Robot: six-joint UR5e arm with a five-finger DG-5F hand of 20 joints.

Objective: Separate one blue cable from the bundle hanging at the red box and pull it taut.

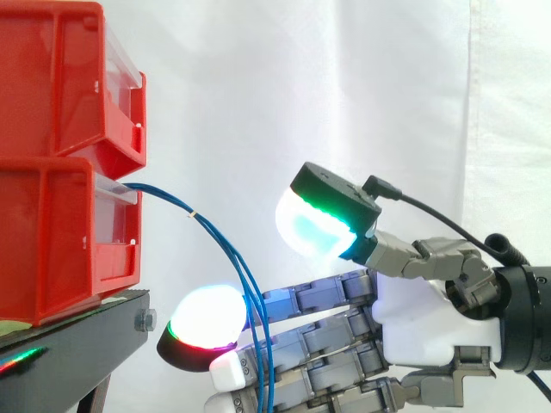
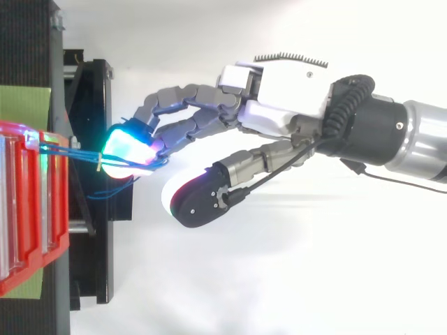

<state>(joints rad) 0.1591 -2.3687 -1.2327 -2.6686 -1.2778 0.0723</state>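
Separation not achieved: blue cables (image 1: 217, 239) hang slack together from the red bin (image 1: 52, 245), while the hand (image 1: 415, 320) is spread, thumb (image 1: 323, 219) raised clear, fingers (image 1: 318, 299) reaching among them, none pinched; singling out and tautening remain.

A white curtain (image 1: 258, 86) hangs as the backdrop, a vertical seam (image 1: 472, 103) running down it near the right edge in the side view. At left, an upper red bin (image 1: 52, 77) tops the stack, a clear panel set across its open front. A black stand (image 1: 77, 353) carries the load, with a silver bolt (image 1: 146, 320) at its near corner. Seen from above, a green sheet (image 2: 24, 101) lies on the stand and a pale floor (image 2: 279, 279) spreads out beside it.
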